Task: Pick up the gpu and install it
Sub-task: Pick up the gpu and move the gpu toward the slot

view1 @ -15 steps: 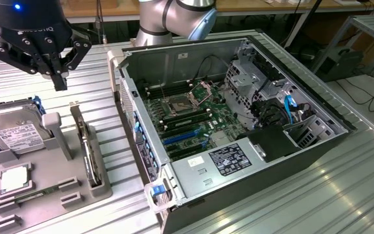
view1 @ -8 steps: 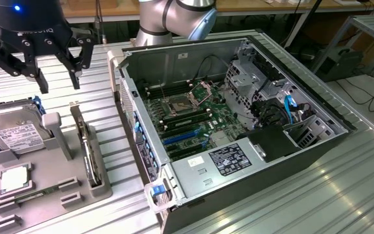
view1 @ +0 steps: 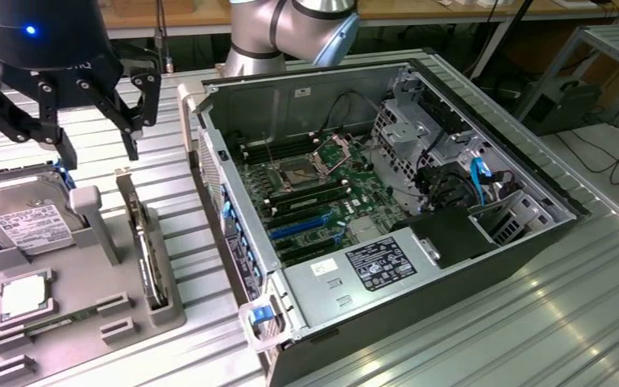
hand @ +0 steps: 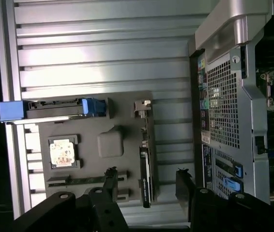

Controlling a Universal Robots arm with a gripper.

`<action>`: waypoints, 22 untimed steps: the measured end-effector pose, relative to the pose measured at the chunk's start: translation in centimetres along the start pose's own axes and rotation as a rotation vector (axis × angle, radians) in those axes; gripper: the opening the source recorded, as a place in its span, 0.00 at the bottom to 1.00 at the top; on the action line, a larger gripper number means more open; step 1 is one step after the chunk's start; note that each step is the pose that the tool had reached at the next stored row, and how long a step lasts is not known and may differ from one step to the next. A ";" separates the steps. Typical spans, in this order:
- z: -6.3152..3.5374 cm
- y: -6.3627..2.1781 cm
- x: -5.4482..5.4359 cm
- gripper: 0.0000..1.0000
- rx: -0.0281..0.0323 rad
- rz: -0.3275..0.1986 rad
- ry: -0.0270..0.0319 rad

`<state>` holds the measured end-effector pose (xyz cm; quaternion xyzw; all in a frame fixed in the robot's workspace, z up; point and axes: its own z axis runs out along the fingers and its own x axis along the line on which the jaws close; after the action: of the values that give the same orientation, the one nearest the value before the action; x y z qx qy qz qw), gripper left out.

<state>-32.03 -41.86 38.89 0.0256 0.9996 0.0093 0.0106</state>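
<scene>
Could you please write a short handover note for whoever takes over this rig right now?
Gripper: open and empty, hovering above the gray tray. In the wrist view its fingers sit either side of the gpu without touching it.
Gpu: standing on edge in its tray slot. The hard drive and CPU chip sit on the same tray.
PC case: open, lying beside the tray. The blue expansion slots look unoccupied.
Done: gripper lined up over the gpu.
Left: grasping it, lifting it and seating it in the case.
</scene>
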 end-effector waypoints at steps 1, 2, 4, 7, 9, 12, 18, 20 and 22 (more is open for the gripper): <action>0.10 -0.01 0.0 0.60 0.0016 -0.011 0.0015; 0.24 -0.02 0.0 0.60 0.0024 -0.017 0.0018; 0.46 -0.04 0.0 0.60 0.0028 -0.018 0.0020; 0.99 -0.06 0.0 0.60 0.0027 -0.018 0.0019; 1.37 -0.06 0.0 0.60 0.0028 -0.019 0.0020; 1.92 -0.09 0.0 0.60 0.0027 -0.020 0.0019; 3.04 -0.11 0.0 0.60 0.0027 -0.023 0.0021; 3.56 -0.12 0.0 0.60 0.0026 -0.023 0.0020; 4.04 -0.13 0.0 0.60 0.0026 -0.024 0.0020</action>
<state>-31.96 -41.91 34.86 0.0138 0.9998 0.0079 0.0097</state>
